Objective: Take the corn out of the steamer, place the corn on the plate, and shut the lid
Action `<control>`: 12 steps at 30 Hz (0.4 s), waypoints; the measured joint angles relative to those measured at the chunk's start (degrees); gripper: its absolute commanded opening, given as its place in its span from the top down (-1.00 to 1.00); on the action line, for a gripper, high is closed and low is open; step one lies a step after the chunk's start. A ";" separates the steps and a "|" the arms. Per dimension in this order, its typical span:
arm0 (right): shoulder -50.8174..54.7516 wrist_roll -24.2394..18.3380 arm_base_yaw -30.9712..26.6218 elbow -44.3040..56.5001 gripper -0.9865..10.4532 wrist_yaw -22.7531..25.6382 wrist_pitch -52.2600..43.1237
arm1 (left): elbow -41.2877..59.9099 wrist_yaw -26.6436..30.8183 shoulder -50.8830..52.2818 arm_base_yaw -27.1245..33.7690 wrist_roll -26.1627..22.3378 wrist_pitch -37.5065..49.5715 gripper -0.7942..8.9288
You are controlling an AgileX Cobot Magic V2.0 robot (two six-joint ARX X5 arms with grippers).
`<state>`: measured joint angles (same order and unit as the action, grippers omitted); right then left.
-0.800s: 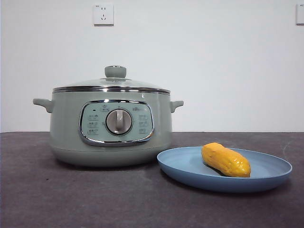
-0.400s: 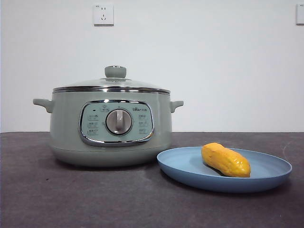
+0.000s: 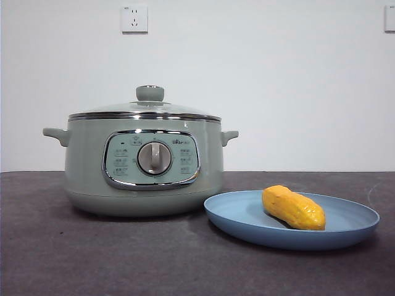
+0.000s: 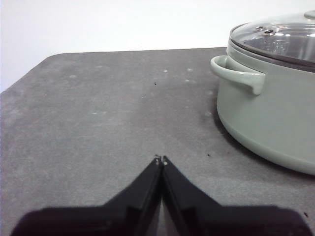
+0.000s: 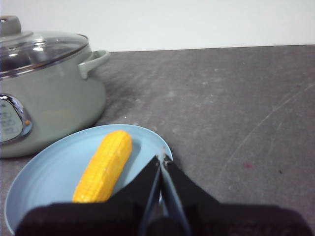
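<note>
Corn (image 3: 293, 208) lies on plate (image 3: 247, 222); lid (image 3: 145, 110) on steamer (image 3: 83, 166); both hands pressed together, empty.

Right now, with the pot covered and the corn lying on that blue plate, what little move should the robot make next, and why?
Probably none beyond resting: the corn lies on the plate and the lid sits on the steamer. Both the left tool and the right tool are shut, empty and clear of everything, so I would keep the arms parked.

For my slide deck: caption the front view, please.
Corn rests on the blue plate beside the steamer, lid closed.
</note>
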<state>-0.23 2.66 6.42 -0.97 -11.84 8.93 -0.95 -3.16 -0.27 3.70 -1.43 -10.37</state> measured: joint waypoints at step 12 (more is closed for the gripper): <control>0.02 2.29 0.00 0.00 0.82 0.04 0.00 | 0.00 0.00 0.00 0.00 0.00 0.00 0.84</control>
<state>-0.21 4.95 6.42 -0.97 -11.79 8.93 -0.95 -3.16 -0.27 3.70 -1.43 -10.37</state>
